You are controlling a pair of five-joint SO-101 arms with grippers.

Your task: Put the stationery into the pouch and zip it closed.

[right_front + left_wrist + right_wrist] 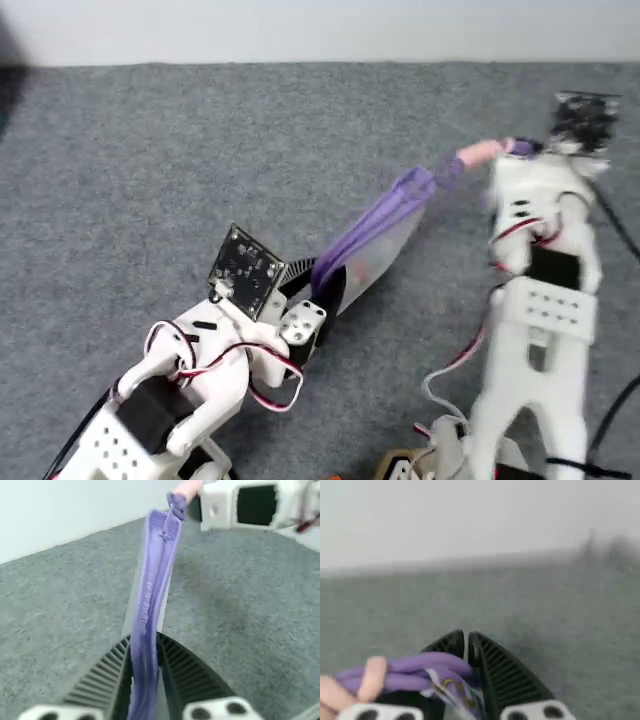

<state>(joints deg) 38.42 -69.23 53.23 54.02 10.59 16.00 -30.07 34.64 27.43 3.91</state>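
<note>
- Closest to the lens, the black ribbed left end effector (145, 647) is clamping its jaws on one end of the purple fabric pouch (155, 580), apparently anchoring it so the zip has something to pull against
- At the far end, the right end effector (468, 642) is pinching shut on the purple looped zip pull (420, 672), with a soft pink tab (372, 677) sticking out beside it; this grip is looking suited to dragging the zip along
- Between the two, the pouch is stretching taut and slanted over the grey felt-covered table (150, 180), zip edge facing up and a pale translucent side panel showing in the high view; whether its lower edge is brushing the table cannot be told
- Along the stretch in the left wrist view the zip is appearing joined, so the closing is seeming nearly finished
- Whether stationery is sitting inside, I cannot tell
</note>
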